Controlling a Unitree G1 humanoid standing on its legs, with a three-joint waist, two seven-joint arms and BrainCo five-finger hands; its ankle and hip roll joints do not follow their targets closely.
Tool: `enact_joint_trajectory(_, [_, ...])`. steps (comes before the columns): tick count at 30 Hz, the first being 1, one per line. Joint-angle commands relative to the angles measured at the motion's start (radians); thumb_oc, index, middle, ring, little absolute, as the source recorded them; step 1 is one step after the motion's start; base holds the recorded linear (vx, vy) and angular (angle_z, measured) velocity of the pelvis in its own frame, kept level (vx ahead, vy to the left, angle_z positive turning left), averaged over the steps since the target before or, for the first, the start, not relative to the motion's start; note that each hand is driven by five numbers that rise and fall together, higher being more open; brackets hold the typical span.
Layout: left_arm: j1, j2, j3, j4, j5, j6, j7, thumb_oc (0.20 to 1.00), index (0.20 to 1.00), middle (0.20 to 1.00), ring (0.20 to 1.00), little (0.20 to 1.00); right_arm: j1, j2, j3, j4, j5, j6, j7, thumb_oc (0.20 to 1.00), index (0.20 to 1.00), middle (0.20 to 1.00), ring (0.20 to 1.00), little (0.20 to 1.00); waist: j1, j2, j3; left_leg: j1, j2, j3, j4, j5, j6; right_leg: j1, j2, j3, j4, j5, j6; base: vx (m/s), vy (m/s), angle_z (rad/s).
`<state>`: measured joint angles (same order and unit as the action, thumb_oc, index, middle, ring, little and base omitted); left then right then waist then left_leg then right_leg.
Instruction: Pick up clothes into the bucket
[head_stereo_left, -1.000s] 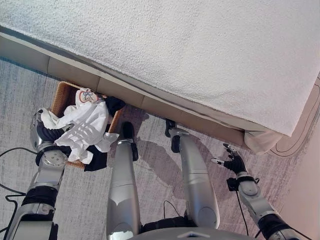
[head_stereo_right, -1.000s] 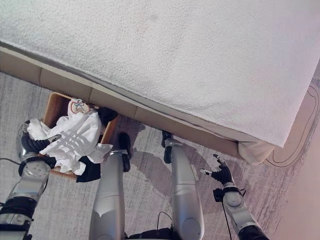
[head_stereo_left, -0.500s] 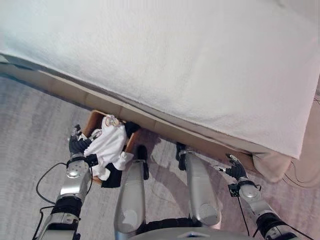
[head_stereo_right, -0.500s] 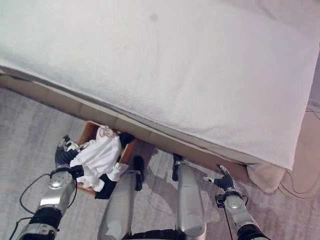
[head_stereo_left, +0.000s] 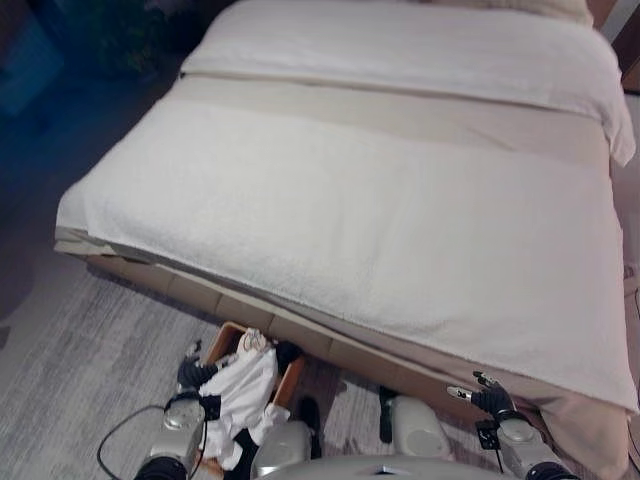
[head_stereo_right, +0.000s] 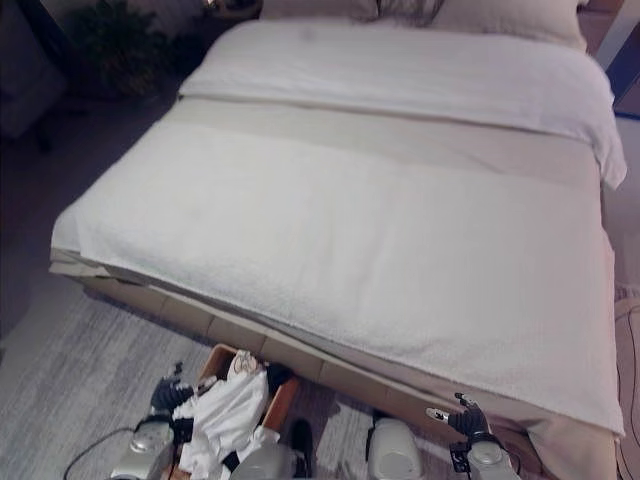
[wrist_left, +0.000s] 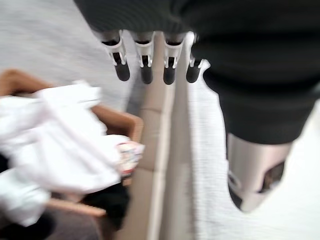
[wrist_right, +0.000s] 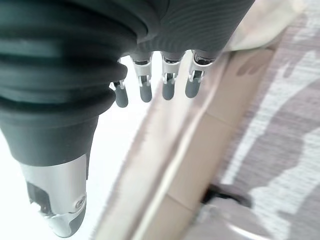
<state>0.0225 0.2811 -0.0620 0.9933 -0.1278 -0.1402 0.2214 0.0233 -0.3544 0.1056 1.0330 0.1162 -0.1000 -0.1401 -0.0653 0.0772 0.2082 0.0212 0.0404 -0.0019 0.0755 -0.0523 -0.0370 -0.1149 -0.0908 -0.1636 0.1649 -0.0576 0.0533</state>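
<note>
A wicker basket (head_stereo_left: 226, 336) stands on the floor against the bed's base. It is heaped with a white garment (head_stereo_left: 246, 392) and dark clothes (head_stereo_left: 288, 352), and a white piece hangs over its near rim. My left hand (head_stereo_left: 192, 373) is just left of the basket, open and holding nothing. In the left wrist view its straight fingers (wrist_left: 145, 67) point past the white garment (wrist_left: 60, 150) and the basket's rim (wrist_left: 127, 125). My right hand (head_stereo_left: 490, 398) hovers open near the bed's base on the right, its fingers (wrist_right: 167, 82) bare.
A wide bed with a white blanket (head_stereo_left: 400, 200) takes up most of the view, and its beige base (head_stereo_left: 340, 350) runs along the floor. Grey streaked carpet (head_stereo_left: 80, 350) lies to the left. Pillows (head_stereo_right: 400, 10) and a dark plant (head_stereo_right: 120, 50) are at the far end.
The camera has risen and tilted up, so the whole bed now shows and the basket sits low in the picture. My left hand has come away from the white garment.
</note>
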Motion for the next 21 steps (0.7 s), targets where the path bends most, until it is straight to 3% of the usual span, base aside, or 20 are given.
enact_joint_trajectory(1, [0.011,0.02,-0.029,0.021,0.075,0.011,-0.052,1.0,1.0,1.0,1.0,1.0,0.004,0.017,0.011,0.01,-0.018,0.01,0.008,1.0,1.0,1.0,1.0,1.0,-0.006,-0.065,-0.035,-0.051,-0.04,-0.026,-0.024,0.041,-0.035,0.121,-0.043,0.0,-0.137,0.028,0.071,0.07,0.004,0.05])
enact_joint_trajectory(11, [0.031,-0.087,-0.049,0.148,0.013,0.042,-0.157,1.0,1.0,1.0,1.0,1.0,-0.005,0.069,0.037,0.113,-0.007,0.035,0.073,1.0,1.0,1.0,1.0,1.0,0.018,-0.09,-0.081,0.001,-0.05,-0.031,0.017,-0.007,-0.021,0.199,-0.045,0.001,-0.14,0.007,0.066,0.06,-0.016,0.02])
enact_joint_trajectory(17, [0.01,-0.072,-0.135,0.121,0.138,0.035,-0.164,1.0,1.0,1.0,1.0,1.0,-0.012,0.087,0.068,0.1,-0.002,0.033,0.094,1.0,1.0,1.0,1.0,1.0,0.016,-0.091,-0.097,0.029,-0.04,-0.031,-0.021,0.002,-0.026,0.218,-0.039,-0.007,-0.148,-0.001,0.064,0.02,-0.009,0.0])
enact_joint_trajectory(21, [0.001,-0.062,-0.137,0.11,0.142,0.035,-0.162,1.0,1.0,1.0,1.0,1.0,-0.023,0.084,0.087,0.112,-0.025,0.034,0.098,1.0,1.0,1.0,1.0,1.0,0.018,-0.091,-0.097,0.034,-0.041,-0.031,-0.013,-0.006,-0.024,0.224,-0.04,-0.007,-0.152,0.0,0.065,0.0,0.0,0.0])
